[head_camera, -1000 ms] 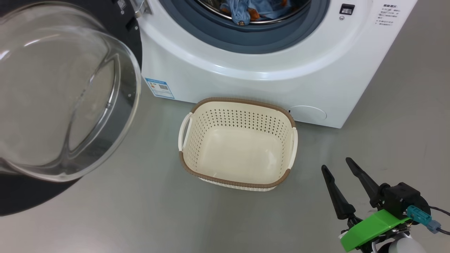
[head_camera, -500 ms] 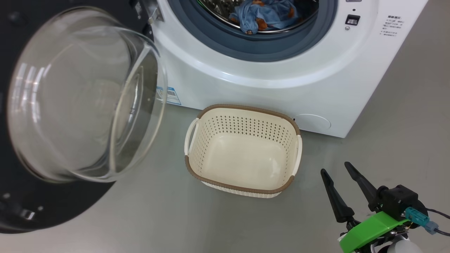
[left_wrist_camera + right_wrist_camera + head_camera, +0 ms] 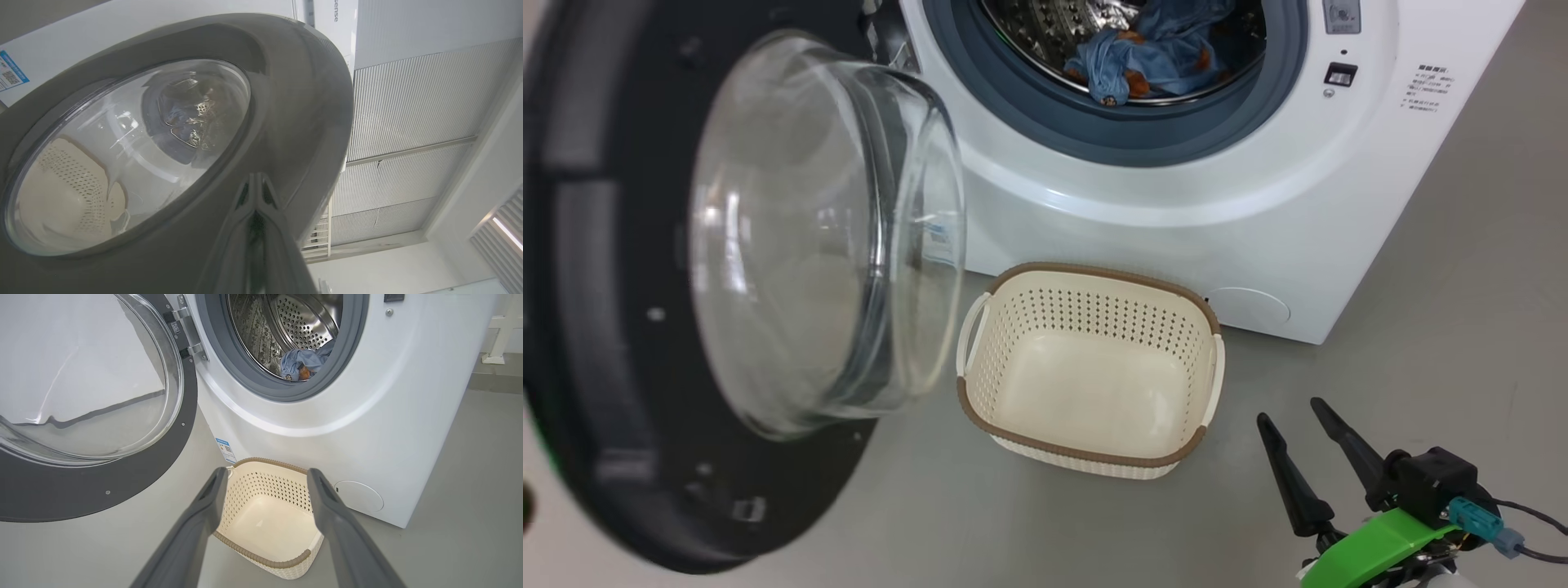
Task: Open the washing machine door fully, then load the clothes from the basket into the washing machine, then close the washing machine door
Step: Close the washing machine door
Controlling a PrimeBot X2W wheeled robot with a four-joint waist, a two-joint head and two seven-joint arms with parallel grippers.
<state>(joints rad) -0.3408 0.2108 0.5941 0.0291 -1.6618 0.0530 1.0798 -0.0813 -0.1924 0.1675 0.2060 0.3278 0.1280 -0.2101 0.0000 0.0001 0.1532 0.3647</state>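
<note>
The washing machine [image 3: 1176, 212] stands open, and the light-blue clothes [image 3: 1152, 57] lie inside its steel drum. Its black door [image 3: 605, 327], with the bulging glass bowl [image 3: 817, 237], hangs part-way swung at the left. The cream basket [image 3: 1086, 278] sits empty on the floor before the machine. My left gripper [image 3: 256, 176] is shut, its tips against the door's outer face [image 3: 302, 102]. My right gripper [image 3: 1289, 410] hovers open to the right of the basket, holding nothing. In the right wrist view the gripper [image 3: 267, 473] frames the basket [image 3: 265, 461] below the clothes [image 3: 300, 363].
Grey floor surrounds the basket on the near and right sides. A round white service flap [image 3: 1245, 306] sits low on the machine's front. A ribbed wall panel [image 3: 408, 122] shows beyond the door's edge.
The door has swung from wide open toward the machine's front, its glass bowl now nearer the basket. The head camera has shifted a little. The right gripper stays open in the same spot.
</note>
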